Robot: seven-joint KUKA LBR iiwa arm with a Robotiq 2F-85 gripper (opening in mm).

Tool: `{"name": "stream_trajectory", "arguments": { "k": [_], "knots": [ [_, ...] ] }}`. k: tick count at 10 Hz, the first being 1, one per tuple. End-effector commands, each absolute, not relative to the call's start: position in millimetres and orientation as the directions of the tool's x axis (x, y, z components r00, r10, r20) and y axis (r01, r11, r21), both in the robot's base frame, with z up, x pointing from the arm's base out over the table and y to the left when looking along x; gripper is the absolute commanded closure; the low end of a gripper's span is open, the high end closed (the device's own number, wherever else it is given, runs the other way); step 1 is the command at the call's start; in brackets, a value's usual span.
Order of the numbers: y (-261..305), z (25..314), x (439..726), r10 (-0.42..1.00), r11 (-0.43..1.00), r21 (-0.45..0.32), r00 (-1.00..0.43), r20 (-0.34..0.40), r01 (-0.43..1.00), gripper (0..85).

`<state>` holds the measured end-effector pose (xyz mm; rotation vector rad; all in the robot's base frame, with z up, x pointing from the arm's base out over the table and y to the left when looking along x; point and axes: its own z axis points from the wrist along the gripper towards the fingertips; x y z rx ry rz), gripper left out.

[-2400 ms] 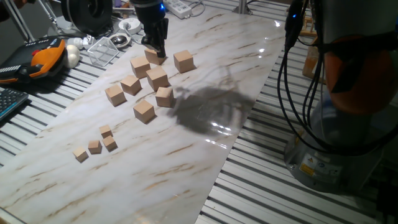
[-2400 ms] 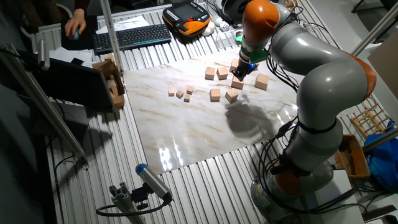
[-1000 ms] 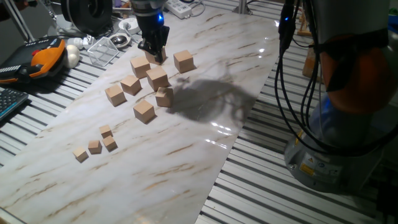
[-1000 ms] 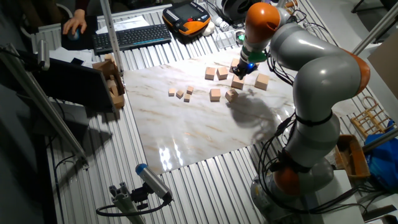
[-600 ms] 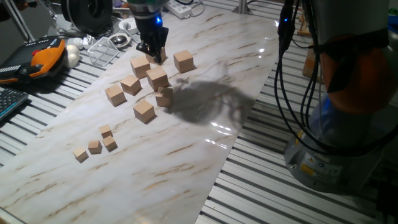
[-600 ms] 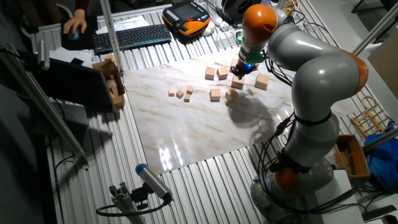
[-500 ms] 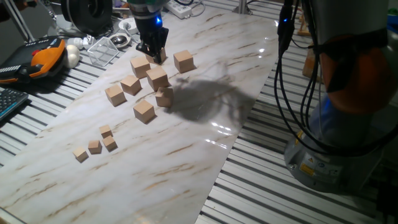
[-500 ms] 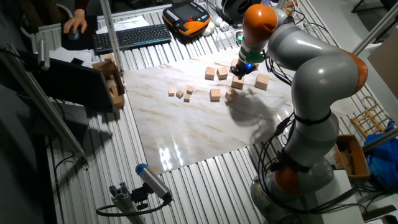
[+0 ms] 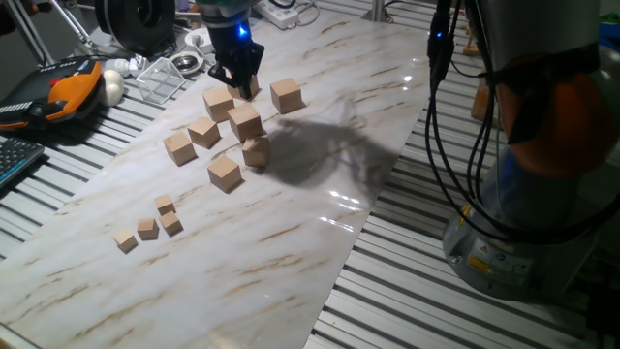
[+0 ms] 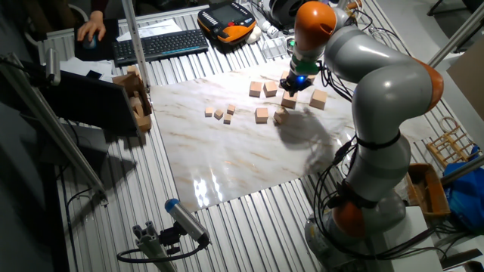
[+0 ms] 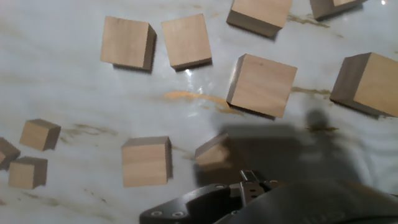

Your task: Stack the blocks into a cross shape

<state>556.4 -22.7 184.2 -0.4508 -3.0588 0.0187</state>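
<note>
Claw (image 9: pixel 242 85) raised above blocks (image 9: pixel 245 123) on counter (image 9: pixel 320 145) (fingers' spacing unclear); small cubes (image 9: pixel 147 229) well apart.

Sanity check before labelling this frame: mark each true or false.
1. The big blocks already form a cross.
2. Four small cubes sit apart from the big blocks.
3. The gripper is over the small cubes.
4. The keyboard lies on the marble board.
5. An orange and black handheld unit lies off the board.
1. False. The big blocks lie scattered on the marble board; no cross shows.
2. True. The small cubes form their own group further along the board.
3. False. The gripper is at the opposite end, by the big blocks.
4. False. The keyboard is on the slatted table beside the board.
5. True. The handheld unit rests on the slats.
</note>
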Motion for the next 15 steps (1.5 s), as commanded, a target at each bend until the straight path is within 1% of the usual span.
{"name": "stream_trajectory", "arguments": {
  "k": [1,2,3,4,6,8,10,12,13,14,15],
  "knots": [
    [-22.7,184.2,556.4,0.302,0.953,-0.022,-0.953,0.038,0.301,85.0],
    [-22.7,184.2,556.4,0.330,0.944,-0.028,-0.944,0.021,0.329,85.0],
    [-22.7,184.2,556.4,0.361,0.932,-0.023,-0.932,0.020,0.361,85.0],
    [-22.7,184.2,556.4,0.376,0.927,-0.007,-0.926,0.038,0.376,85.0],
    [-22.7,184.2,556.4,0.360,0.933,0.002,-0.932,0.030,0.361,85.0],
    [-22.7,184.2,556.4,0.389,0.921,0.016,-0.921,0.025,0.389,85.0],
    [-22.7,184.2,556.4,0.391,0.920,0.006,-0.920,0.032,0.392,85.0],
    [-22.7,184.2,556.4,0.336,0.942,-0.009,-0.940,0.052,0.336,85.0],
    [-22.7,184.2,556.4,0.320,0.947,-0.015,-0.946,0.045,0.320,85.0],
    [-22.7,184.2,556.4,0.306,0.951,-0.035,-0.952,0.013,0.306,85.0],
    [-22.7,184.2,556.4,0.290,0.955,-0.059,-0.957,-0.002,0.290,85.0]
  ]
}}
